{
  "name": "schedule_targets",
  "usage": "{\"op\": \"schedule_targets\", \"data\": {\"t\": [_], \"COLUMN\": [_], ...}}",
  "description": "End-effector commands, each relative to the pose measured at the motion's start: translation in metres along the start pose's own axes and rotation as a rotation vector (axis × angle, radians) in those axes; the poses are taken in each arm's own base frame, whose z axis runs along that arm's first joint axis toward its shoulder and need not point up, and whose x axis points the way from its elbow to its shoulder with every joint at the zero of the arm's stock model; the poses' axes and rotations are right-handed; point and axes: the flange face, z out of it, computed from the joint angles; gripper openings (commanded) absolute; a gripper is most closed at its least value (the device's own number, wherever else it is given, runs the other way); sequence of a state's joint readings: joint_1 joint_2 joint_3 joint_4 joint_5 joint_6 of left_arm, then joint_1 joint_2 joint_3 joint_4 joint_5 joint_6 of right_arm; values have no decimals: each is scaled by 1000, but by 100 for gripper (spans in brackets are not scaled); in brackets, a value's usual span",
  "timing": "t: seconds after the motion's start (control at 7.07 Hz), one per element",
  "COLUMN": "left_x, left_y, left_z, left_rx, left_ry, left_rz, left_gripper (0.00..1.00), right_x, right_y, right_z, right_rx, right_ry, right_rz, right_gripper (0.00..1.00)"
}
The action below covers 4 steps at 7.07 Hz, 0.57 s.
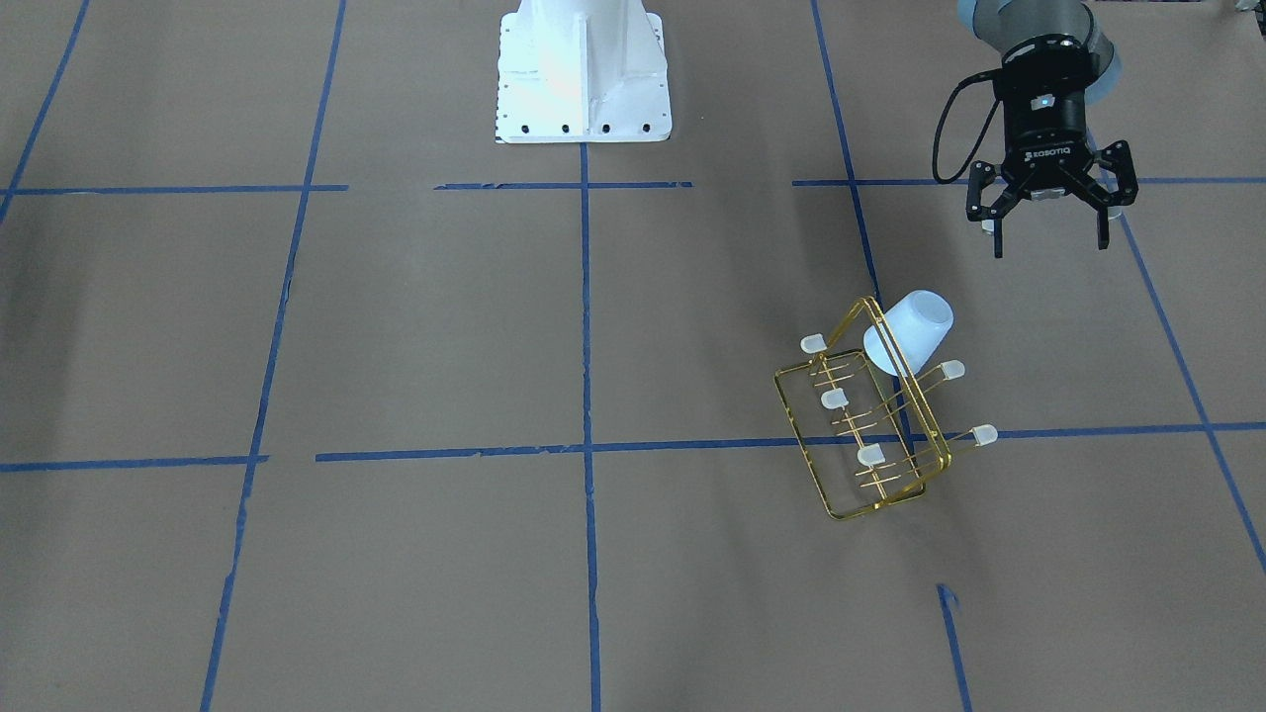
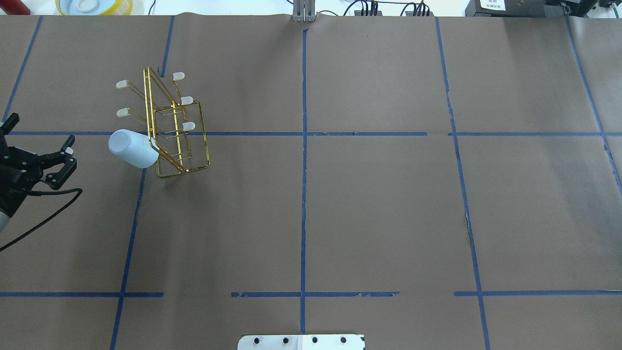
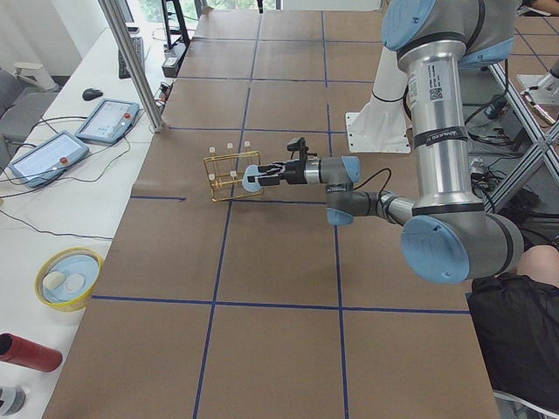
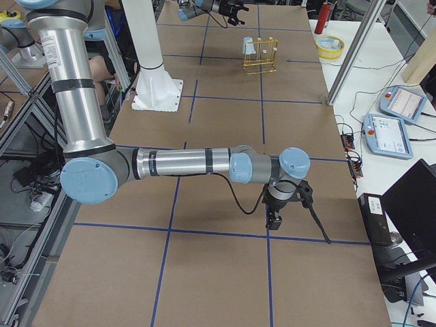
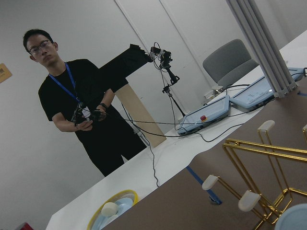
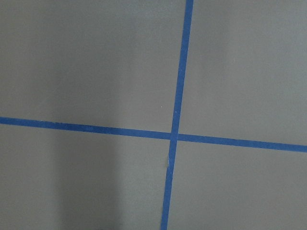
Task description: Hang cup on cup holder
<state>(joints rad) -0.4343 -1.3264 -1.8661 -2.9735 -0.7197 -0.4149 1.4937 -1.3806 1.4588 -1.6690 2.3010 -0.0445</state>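
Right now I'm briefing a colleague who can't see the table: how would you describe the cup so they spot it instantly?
On the brown, blue-taped table, find the gold wire cup holder in the robot's left half. The cup sits tilted at its end nearest the robot, bottom toward the open left gripper. It is the one solid pale blue-white tumbler among thin wires and whitish prong caps.

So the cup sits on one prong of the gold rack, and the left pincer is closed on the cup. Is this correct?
Not quite. The cup does sit on a prong of the gold rack, but the left pincer is open and apart from the cup, holding nothing. The exterior front-facing view shows this.
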Motion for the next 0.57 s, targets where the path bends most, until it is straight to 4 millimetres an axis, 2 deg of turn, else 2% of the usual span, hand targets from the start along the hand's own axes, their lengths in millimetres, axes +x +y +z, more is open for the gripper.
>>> {"op": "schedule_targets", "data": {"t": [0.0,0.42], "left_x": [-33,-100], "left_y": [-10,-8], "left_z": [16,35], "left_rx": [-67,-311], "left_ry": [111,298], "left_rz": [-102,-105], "left_gripper": [100,100], "right_x": [0,0], "right_y": [0,0], "right_z": [0,0], "right_rx": [0,0], "right_ry": [0,0], "right_rz": [0,0], "right_gripper": [100,100]}}
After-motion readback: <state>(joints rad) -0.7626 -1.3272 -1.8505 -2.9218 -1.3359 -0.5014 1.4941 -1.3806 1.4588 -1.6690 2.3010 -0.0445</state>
